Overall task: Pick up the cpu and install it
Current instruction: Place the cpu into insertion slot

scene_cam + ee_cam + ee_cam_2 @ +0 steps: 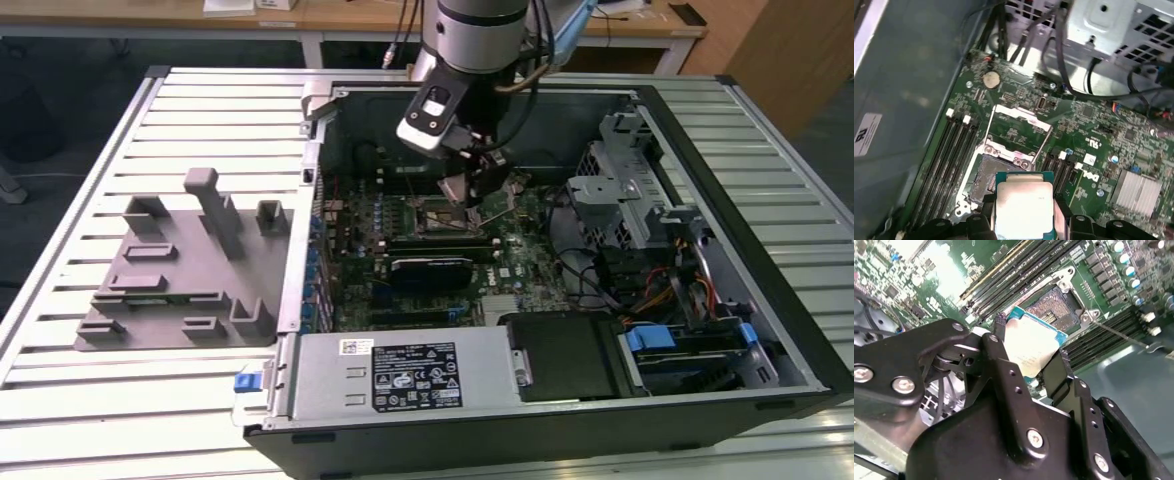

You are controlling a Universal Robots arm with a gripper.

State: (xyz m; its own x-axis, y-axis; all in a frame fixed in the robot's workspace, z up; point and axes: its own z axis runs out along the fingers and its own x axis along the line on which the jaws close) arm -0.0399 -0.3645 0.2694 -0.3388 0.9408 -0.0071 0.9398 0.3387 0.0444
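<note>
Now, in the exterior view, the gripper (483, 195) hangs inside the open computer case (747, 330) on the bench (80, 400), over the motherboard (514, 265) toward the case's twelve o'clock end. A grey labelled box (400, 375) sits at six. In the second wrist view, its fingers are clamped on opposite edges of the cpu (1033, 346), close over the open socket (1056, 305). In the first wrist view, the chip overlaps the socket's edge and the load plate (1021, 120) is swung open. If it is set down askew or off-register, it could bend the socket's pins.
</note>
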